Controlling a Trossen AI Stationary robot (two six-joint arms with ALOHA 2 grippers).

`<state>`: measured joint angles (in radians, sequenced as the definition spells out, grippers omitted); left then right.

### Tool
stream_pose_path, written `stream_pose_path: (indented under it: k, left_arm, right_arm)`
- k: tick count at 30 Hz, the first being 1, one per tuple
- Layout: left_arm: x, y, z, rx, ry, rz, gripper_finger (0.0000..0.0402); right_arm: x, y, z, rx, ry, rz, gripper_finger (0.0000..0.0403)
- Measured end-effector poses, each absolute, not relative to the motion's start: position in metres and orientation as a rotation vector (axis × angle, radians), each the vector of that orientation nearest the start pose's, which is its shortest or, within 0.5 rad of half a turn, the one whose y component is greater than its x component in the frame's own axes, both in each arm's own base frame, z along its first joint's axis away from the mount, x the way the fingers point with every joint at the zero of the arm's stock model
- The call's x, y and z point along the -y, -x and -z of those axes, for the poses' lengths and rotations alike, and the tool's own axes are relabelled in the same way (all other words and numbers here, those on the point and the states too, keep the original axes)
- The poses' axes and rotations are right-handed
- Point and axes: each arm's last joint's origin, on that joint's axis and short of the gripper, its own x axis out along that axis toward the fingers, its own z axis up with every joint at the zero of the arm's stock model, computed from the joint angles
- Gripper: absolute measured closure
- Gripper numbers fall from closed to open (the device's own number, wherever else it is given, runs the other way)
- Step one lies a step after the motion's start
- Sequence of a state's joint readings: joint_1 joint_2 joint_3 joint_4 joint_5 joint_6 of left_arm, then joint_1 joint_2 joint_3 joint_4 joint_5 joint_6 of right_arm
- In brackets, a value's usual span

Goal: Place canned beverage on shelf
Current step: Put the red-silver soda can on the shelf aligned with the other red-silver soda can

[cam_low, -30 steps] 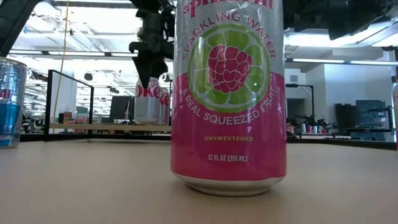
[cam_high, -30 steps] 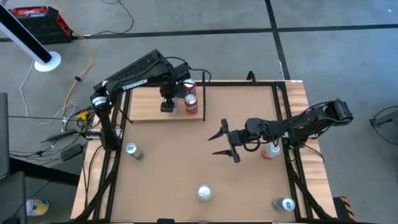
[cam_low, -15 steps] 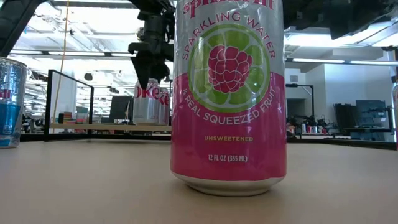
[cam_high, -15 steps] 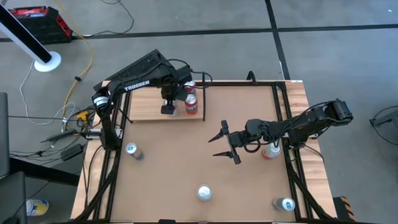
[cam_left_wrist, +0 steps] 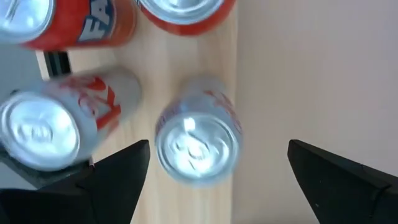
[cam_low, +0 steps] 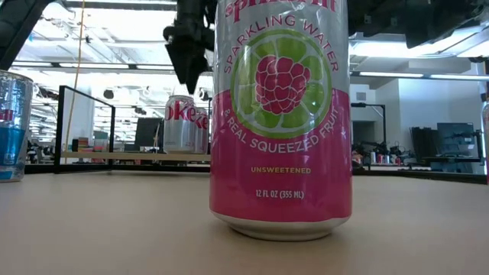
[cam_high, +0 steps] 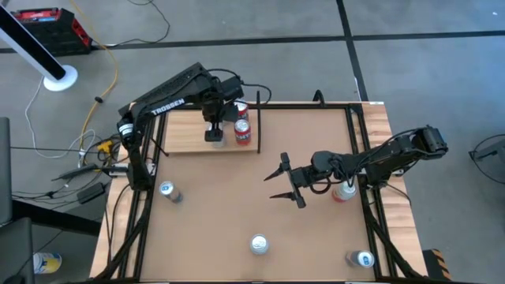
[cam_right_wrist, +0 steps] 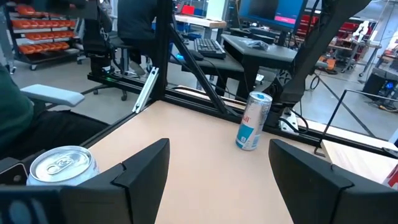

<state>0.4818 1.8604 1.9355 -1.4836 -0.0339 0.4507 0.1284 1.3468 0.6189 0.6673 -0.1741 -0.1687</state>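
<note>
My left gripper point(cam_high: 214, 135) hangs above the shelf point(cam_high: 185, 134) with its fingers spread, holding nothing; the silver can point(cam_left_wrist: 198, 140) stands upright on the shelf's planks below it. My right gripper point(cam_high: 282, 182) waits spread over the worktop point(cam_high: 221, 205)

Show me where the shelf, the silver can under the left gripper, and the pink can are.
shelf point(cam_high: 181, 134): high view, bare wood left of the cans.
silver can point(cam_left_wrist: 198, 142): left wrist view, its lid.
pink can point(cam_low: 280, 114): low view, the raspberry label.
left gripper point(cam_left_wrist: 214, 171): left wrist view, open above the silver can.
</note>
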Motion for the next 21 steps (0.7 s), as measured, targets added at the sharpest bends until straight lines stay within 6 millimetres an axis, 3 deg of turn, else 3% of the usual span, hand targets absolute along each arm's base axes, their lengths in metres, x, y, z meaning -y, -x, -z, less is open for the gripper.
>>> stream_pose_path:
  k: [5, 11, 16, 21]
  left_arm:
    - [-0.157, -0.296, -0.352, -1.469, 0.025, -0.139, 0.0034]
    - [-0.152, -0.266, -0.361, -1.405, 0.099, -0.155, 0.0034]
    - [-0.142, -0.240, -0.349, -1.361, 0.112, -0.149, 0.0047]
    - [-0.137, -0.226, -0.320, -1.320, 0.047, -0.135, 0.0098]
  right_arm:
    - [-0.041, -0.277, -0.237, -0.038, 0.157, -0.307, 0.0106]
    - [-0.043, -0.277, -0.236, -0.049, 0.124, -0.313, 0.0106]
    - [-0.047, -0.276, -0.236, -0.049, 0.121, -0.327, 0.0106]
    - [-0.049, -0.276, -0.238, -0.030, 0.126, -0.335, 0.0106]
